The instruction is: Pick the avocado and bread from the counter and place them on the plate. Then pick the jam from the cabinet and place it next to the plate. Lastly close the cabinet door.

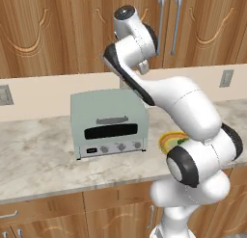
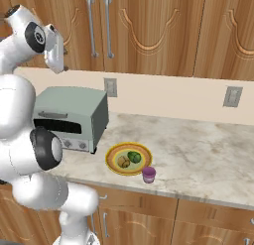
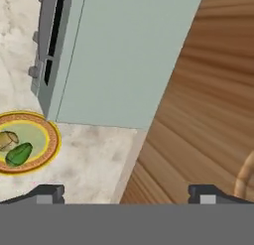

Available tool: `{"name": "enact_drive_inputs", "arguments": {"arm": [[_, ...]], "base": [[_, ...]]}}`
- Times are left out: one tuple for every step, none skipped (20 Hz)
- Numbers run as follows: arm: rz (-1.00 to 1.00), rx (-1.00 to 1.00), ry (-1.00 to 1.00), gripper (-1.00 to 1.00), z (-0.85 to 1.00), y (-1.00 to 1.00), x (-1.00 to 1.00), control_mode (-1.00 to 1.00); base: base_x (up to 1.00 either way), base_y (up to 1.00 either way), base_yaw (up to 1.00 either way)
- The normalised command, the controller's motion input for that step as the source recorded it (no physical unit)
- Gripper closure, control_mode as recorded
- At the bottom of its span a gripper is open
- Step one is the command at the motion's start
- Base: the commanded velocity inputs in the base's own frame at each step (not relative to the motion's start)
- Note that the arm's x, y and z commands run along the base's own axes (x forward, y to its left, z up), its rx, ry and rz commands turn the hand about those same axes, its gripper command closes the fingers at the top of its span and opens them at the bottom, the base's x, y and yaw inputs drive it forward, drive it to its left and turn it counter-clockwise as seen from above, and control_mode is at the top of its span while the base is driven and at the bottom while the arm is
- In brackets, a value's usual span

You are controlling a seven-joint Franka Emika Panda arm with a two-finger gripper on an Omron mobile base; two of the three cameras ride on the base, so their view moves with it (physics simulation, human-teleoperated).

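Closing stage: the robot appears to be on the last step, with food plated and jar set down; only the cabinet door remains in question.
Plate: the plate (image 2: 129, 158) sits on the table (image 2: 198, 154), just to the right of the toaster oven (image 2: 72, 117), near the front edge.
Avocado: the avocado (image 2: 134, 156) lies on the plate, right of centre.
Bread: the bread (image 2: 123, 162) lies on the plate, touching or just beside the avocado.
Jam: the jam (image 2: 148, 174) stands just beside the plate, at its front right, close to the table's edge.
Cabinet door: the cabinet door (image 2: 52, 28) above the toaster oven looks flush with its neighbours in the right base view; whether it is fully latched cannot be told.
Gripper: the gripper (image 3: 126, 193) hangs high above the toaster oven, close against the wood, jaws spread wide and holding nothing.
Risk, door: a push off the panel's flat would slide the fingers across it and leave the door ajar.
Risk, jar: a low arm swing on withdrawal could clip the jam off the edge.
Risk, oven: dropping straight down would strike the toaster oven's top.
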Motion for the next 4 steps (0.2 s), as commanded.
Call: {"name": "enact_drive_inputs", "arguments": {"arm": [[0.46,0.0,-0.44,-1.0,-1.0,-0.84,1.0,-1.0],[0.45,0.0,-0.44,-1.0,-1.0,-0.81,1.0,-1.0],[0.44,0.0,-0.42,-1.0,-1.0,-0.79,1.0,-1.0],[0.43,0.0,-0.43,-1.0,-1.0,-0.78,1.0,-1.0]], "base": [[0.0,0.0,0.0],[0.0,0.0,0.0],[0.0,0.0,0.0],[0.0,0.0,0.0]]}}
